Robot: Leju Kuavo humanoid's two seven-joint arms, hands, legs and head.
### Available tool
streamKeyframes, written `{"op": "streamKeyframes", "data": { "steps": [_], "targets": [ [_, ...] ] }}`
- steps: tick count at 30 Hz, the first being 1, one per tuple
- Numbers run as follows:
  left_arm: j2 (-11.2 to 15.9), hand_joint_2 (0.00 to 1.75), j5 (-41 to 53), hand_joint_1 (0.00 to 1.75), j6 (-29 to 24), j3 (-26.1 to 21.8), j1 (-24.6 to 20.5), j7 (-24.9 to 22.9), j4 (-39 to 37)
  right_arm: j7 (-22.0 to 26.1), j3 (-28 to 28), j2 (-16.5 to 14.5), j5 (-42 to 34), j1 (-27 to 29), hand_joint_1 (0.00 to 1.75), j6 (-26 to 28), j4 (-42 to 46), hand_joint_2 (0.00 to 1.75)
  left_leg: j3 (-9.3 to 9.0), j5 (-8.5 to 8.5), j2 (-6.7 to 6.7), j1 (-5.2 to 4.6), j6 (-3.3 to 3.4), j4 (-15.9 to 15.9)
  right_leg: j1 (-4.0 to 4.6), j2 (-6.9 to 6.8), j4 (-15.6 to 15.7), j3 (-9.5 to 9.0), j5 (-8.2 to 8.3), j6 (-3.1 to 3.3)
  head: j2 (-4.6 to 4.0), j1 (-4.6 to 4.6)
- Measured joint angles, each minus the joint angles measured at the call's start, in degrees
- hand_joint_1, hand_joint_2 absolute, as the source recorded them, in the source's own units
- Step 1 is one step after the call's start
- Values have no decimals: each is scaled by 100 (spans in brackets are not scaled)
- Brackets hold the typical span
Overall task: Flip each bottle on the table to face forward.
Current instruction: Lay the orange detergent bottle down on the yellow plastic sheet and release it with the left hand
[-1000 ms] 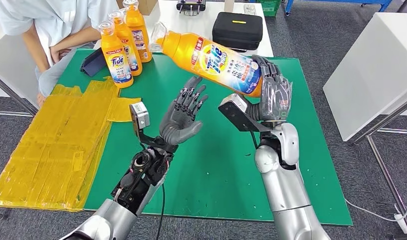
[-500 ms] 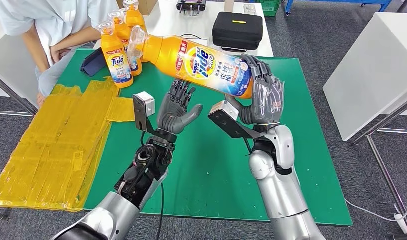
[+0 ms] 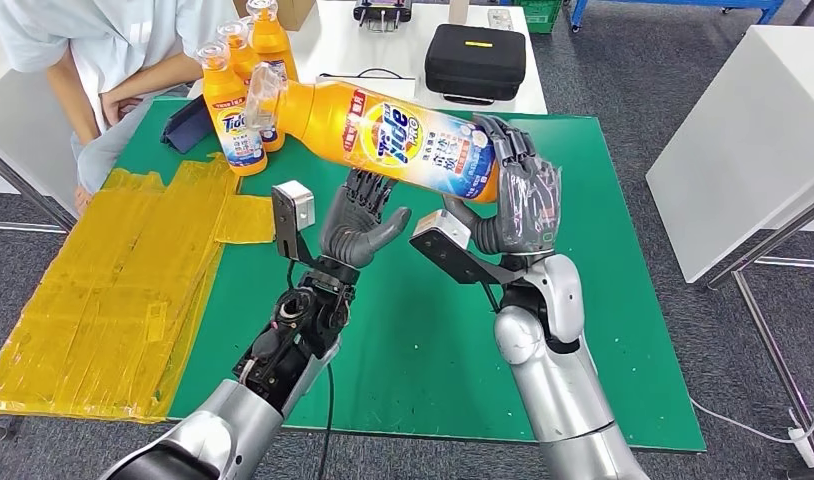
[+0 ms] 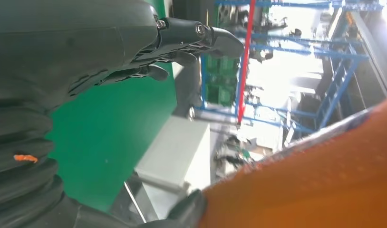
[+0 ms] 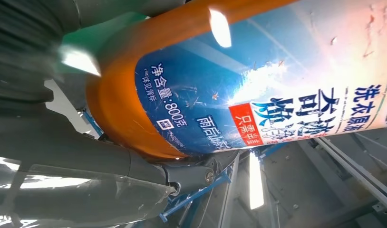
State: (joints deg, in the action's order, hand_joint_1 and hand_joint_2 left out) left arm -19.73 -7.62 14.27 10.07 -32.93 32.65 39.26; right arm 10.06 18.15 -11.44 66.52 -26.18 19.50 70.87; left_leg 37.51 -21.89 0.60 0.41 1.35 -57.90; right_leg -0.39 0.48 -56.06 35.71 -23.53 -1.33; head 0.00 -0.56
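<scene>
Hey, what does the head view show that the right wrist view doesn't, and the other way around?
Head view alone: the left hand open under the raised bottle, three upright Tide bottles at the green mat's far left corner, a black case, yellow sheets and a seated person. Right wrist view alone: the label's fine print reading 800 grams. Shared: the orange Tide bottle held by its base in the right hand.

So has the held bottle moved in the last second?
Yes. The held bottle in the right hand shifted left, its cap now overlapping the standing bottles.
</scene>
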Motion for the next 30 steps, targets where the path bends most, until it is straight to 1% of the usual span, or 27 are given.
{"op": "streamKeyframes", "data": {
  "steps": [4, 10, 25, 30],
  "targets": [
    [4, 175, -268, 0, 380, -64, 0, 8, 0, -9, 8, 31, -20, 0, 175, 24, -58, 175, 1, 0, 0, 0, 0, 0, 0, 0, 0, 0, 0, 0, -1, -1],
    [38, 175, -506, 0, 661, -183, 2, 24, 62, 13, 6, 73, -58, -1, 175, 36, -193, 175, 1, 0, 1, 0, 0, 0, 0, 0, -1, 0, 0, 0, 0, 0],
    [116, 175, -600, 0, 710, -322, 4, 24, 261, 142, 4, 128, -188, 12, 175, 91, -613, 175, 2, 0, 1, 0, 0, 0, 0, 0, -1, -1, 0, 0, 0, 0],
    [120, 175, -632, 0, 713, -325, 4, 16, 262, 281, 24, 42, -294, -2, 175, 128, -893, 175, 2, 0, 0, 0, 0, 0, 1, 0, -1, 0, 0, 0, -1, -1]
  ]
}}
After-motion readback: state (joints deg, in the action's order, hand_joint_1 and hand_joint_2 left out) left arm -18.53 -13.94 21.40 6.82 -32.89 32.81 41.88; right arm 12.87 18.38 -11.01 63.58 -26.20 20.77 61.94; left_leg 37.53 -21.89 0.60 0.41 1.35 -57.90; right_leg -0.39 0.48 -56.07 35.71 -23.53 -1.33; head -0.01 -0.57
